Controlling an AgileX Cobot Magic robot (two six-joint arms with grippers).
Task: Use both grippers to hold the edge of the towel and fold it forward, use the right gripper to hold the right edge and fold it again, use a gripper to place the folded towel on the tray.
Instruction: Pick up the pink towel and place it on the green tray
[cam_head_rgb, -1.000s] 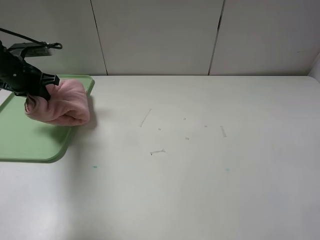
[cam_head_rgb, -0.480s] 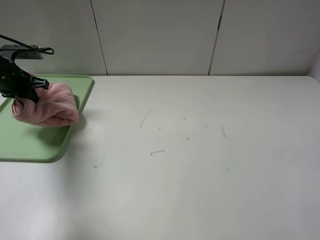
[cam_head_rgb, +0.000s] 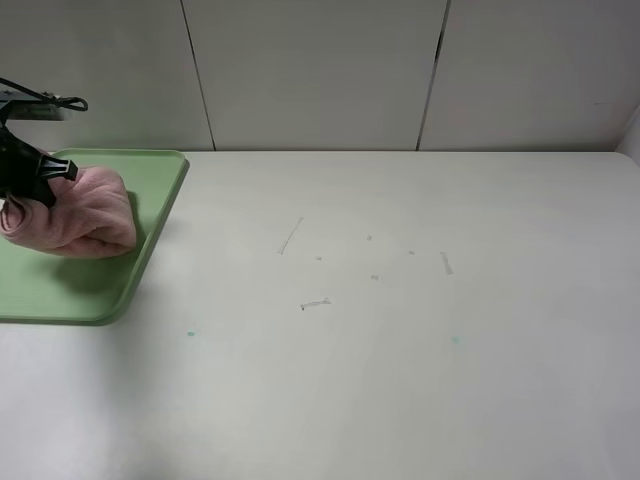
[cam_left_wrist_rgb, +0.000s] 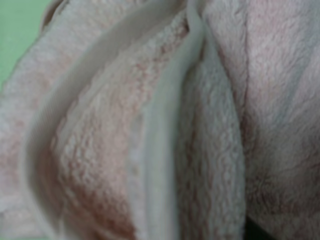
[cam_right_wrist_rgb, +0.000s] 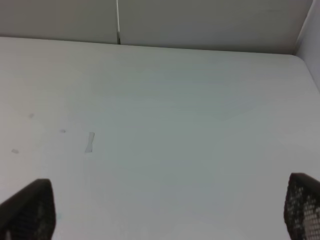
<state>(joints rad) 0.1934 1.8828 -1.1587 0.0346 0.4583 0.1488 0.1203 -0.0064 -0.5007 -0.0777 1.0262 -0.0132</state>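
Observation:
The folded pink towel (cam_head_rgb: 72, 213) hangs bunched over the light green tray (cam_head_rgb: 110, 280) at the far left of the exterior view. My left gripper (cam_head_rgb: 28, 186) is shut on the towel's upper left part; its fingers are buried in the cloth. The left wrist view is filled by the towel's fluffy folds and a pale stitched hem (cam_left_wrist_rgb: 165, 145), with a sliver of tray (cam_left_wrist_rgb: 17, 30) at one corner. My right gripper (cam_right_wrist_rgb: 165, 212) is open over bare table, its black fingertips (cam_right_wrist_rgb: 30, 207) spread wide; it does not show in the exterior view.
A white table (cam_head_rgb: 400, 330) with a few small scuffs and tape marks (cam_head_rgb: 315, 303) spreads to the right of the tray. A pale panelled wall (cam_head_rgb: 320, 70) runs along the back edge.
My left gripper has carried the towel leftward, from over the tray's right rim to further over the tray. The right gripper's side shows no change.

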